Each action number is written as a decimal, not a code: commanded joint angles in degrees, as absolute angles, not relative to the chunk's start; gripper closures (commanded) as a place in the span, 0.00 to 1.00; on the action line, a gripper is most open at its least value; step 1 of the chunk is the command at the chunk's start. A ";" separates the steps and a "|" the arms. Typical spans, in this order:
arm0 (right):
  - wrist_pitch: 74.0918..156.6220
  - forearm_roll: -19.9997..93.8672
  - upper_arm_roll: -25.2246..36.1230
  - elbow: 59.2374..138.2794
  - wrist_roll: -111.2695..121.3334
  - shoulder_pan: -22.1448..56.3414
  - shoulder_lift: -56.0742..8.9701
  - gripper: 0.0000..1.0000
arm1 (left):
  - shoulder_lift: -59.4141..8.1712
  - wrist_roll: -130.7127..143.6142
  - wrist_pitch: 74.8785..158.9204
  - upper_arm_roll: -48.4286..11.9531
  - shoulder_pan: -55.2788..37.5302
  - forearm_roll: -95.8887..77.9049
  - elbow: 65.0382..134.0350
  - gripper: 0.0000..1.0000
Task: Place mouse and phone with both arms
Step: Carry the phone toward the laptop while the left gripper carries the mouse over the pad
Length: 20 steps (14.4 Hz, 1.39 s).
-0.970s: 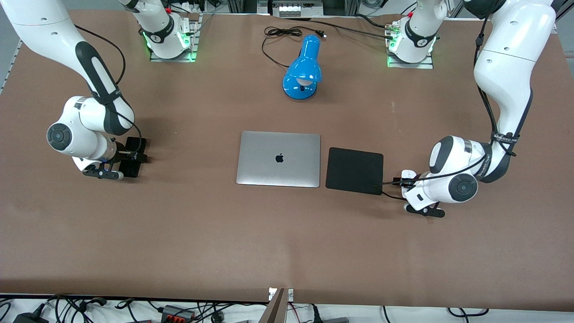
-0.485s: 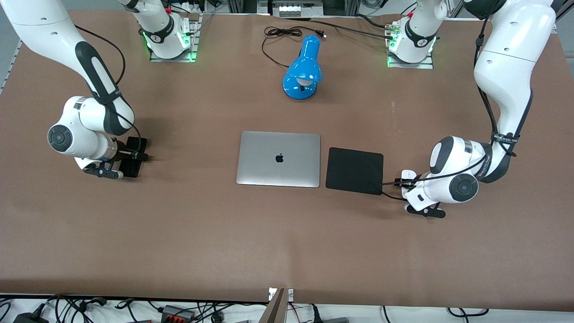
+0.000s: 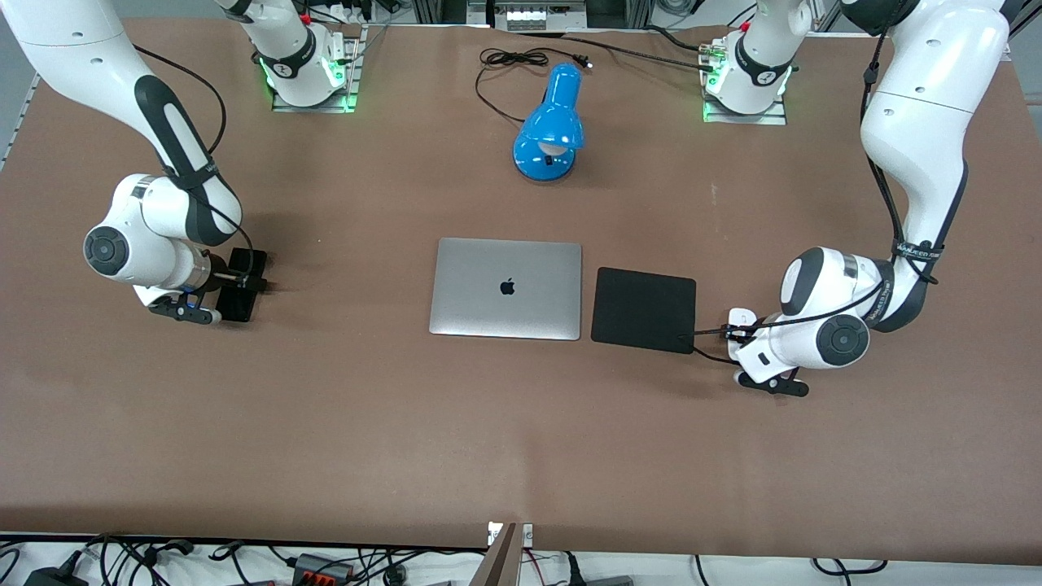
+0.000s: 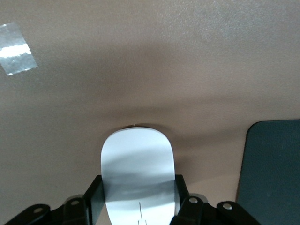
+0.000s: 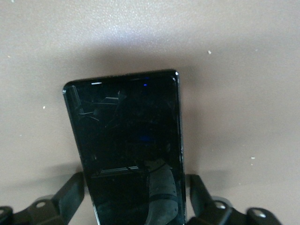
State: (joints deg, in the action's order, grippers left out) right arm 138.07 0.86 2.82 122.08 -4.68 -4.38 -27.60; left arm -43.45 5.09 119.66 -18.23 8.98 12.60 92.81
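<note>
From the front, you see the right gripper (image 3: 236,286) low at the right arm's end of the table, over the black phone (image 3: 242,286). The left gripper (image 3: 745,330) sits just beside the mouse pad (image 3: 643,309), over the white mouse (image 3: 739,316).

In the left wrist view, your fingers (image 4: 93,197) press both sides of the oval mouse (image 4: 138,173).

In the right wrist view, the glossy phone (image 5: 127,145) lies between spread fingers (image 5: 72,192); you cannot tell if they touch it.

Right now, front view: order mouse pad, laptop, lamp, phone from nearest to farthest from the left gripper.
From the left gripper:
1. Mouse pad, right beside it.
2. Laptop, mid-table beside the pad.
3. Lamp, toward the robot bases.
4. Phone, at the right arm's end.
</note>
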 commanded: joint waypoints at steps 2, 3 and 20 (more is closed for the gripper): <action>137.46 0.88 2.90 122.08 -5.45 -4.75 -27.60 0.46 | -44.03 4.48 119.27 -18.54 8.96 13.98 90.97 0.43; 137.46 0.88 2.90 122.08 -5.45 -4.66 -27.60 0.54 | -43.95 4.48 118.92 -18.72 8.96 13.97 90.53 0.43; 120.05 1.84 1.93 109.25 -5.71 7.89 -24.60 0.73 | -43.86 13.71 113.03 -18.98 -1.75 13.10 86.13 0.48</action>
